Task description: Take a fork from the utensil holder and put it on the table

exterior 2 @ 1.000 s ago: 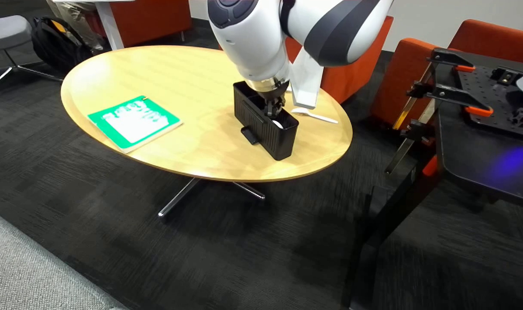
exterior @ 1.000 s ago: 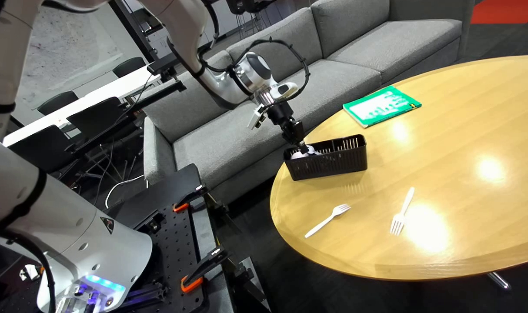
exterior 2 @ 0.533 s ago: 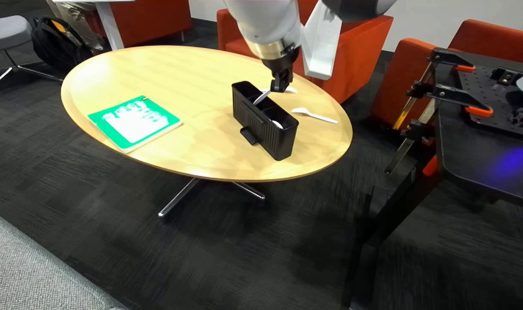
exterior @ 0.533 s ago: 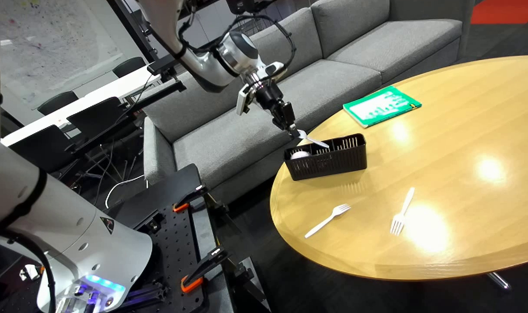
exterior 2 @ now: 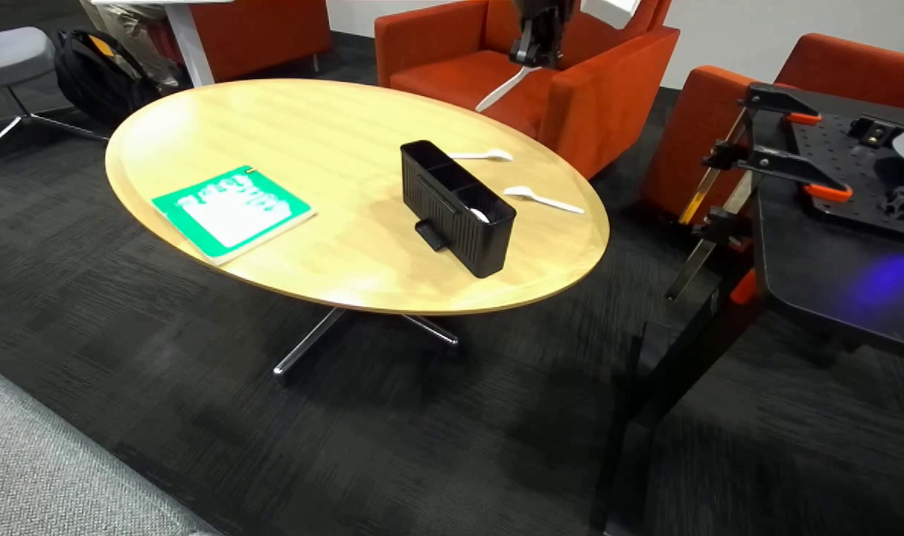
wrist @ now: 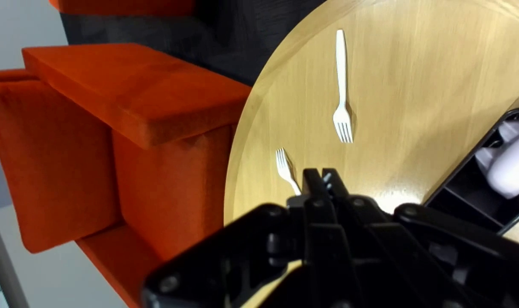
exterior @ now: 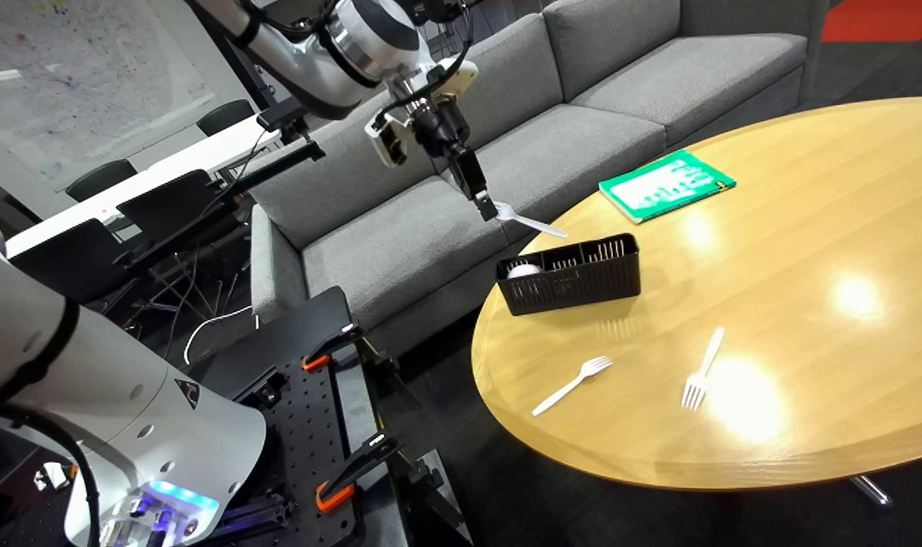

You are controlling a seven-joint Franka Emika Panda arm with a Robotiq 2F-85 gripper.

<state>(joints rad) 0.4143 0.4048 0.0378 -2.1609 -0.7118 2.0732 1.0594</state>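
Jaws have a plain white fork [exterior: 535, 224] pinched; in an exterior view, far green booklet [exterior: 667, 185] is kinda unreadable.

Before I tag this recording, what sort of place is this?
Probably an office lounge or break area: there is a long grey sofa, an orange-red armchair, and a white table lined with black chairs.

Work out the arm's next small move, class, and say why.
Probably lower the gripper toward the table, near the two forks lying there: it is shut on a white utensil, likely the wanted fork, hanging in the air clear of the utensil holder.
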